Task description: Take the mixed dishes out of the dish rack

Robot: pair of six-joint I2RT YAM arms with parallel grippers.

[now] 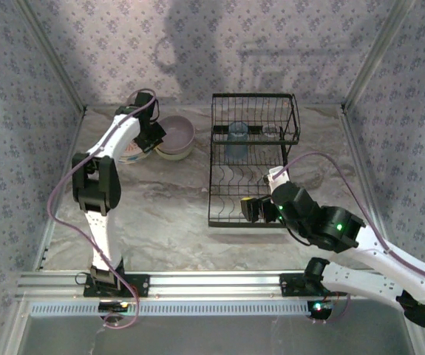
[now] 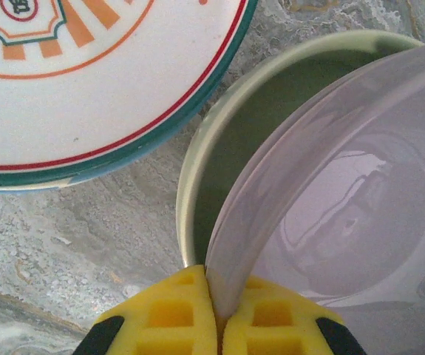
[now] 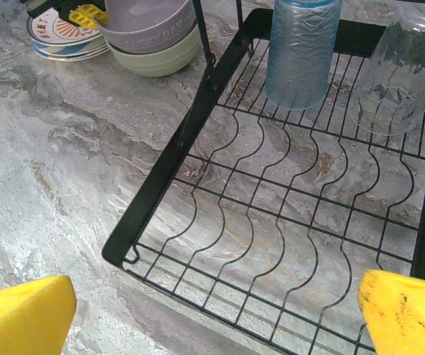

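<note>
The left gripper (image 2: 213, 296) is clamped on the rim of the lavender bowl (image 2: 345, 207), which is nested in the pale green bowl (image 2: 234, 140), just beside the patterned plate (image 2: 86, 96). The right gripper (image 3: 216, 314) is spread wide above the near edge of the dish rack (image 3: 160, 170). The blue cup (image 3: 301, 52) stands at the rack's rear. Bare table (image 3: 49, 185) lies to the rack's left.

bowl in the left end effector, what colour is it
The bowl is lavender; the left wrist view shows it best.

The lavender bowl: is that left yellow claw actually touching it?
Touching. The left wrist view shows the left gripper shut on the lavender bowl, its rim pinched between the yellow fingers with no gap.
</note>
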